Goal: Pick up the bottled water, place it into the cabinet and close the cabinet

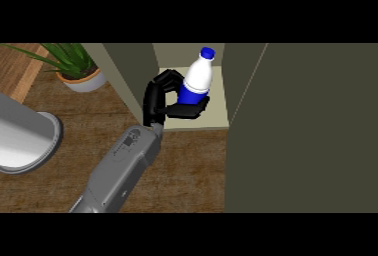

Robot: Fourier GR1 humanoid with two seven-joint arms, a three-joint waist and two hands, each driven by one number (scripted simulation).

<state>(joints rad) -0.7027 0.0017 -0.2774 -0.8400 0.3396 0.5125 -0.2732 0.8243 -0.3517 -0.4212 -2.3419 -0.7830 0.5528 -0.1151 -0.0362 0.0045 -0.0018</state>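
Note:
The bottled water (198, 75), white with a blue cap and blue label, is held in my left hand above the pale shelf (215, 121) inside the open cabinet. My left hand (157, 95) has reached into the opening from the lower left. Its fingers curl round the bottle's far left side and its thumb wraps the bottle's base from the front. The cabinet door (310, 130), a large dark olive panel, stands swung open and fills the right side of the view. My right hand does not show.
A potted green plant (80, 70) sits left of the cabinet's left wall (122, 75). A large grey round vessel (22, 142) lies at the far left edge. Brown wooden floor (188, 170) runs in front of the cabinet.

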